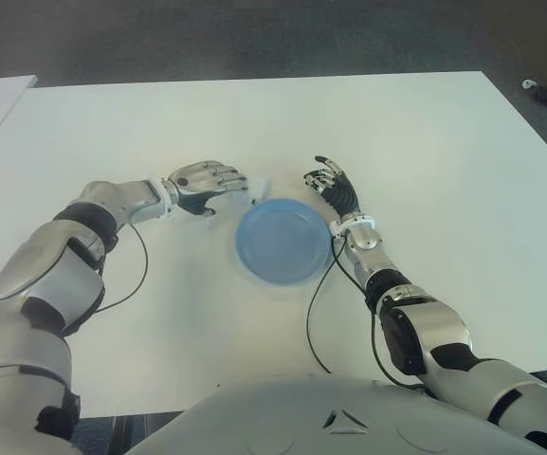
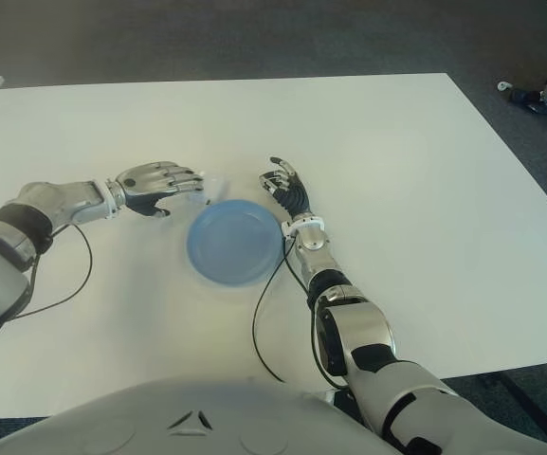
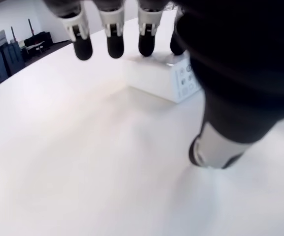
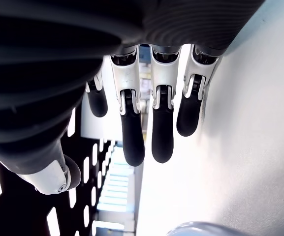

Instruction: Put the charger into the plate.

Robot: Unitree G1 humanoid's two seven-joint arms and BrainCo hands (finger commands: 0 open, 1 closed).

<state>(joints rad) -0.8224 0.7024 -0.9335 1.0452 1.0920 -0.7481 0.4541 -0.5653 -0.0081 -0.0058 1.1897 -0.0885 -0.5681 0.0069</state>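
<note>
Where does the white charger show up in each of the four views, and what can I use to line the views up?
Left eye view: the charger is a small white block past the blue plate, at the left hand fingertips.
Right eye view: same spot, charger between left hand and plate's far rim.
Left wrist view: white block on the table under the fingers, not gripped.
Right wrist view: not in it.
Shared landmark: the left hand's fingertips.

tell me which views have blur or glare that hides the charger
Left eye view: the white charger nearly washes out against the bright table beyond the left hand. Left wrist view: charger is readable, though the thumb is a dark blur up close. Right wrist view: only the right hand, backlit.
</note>
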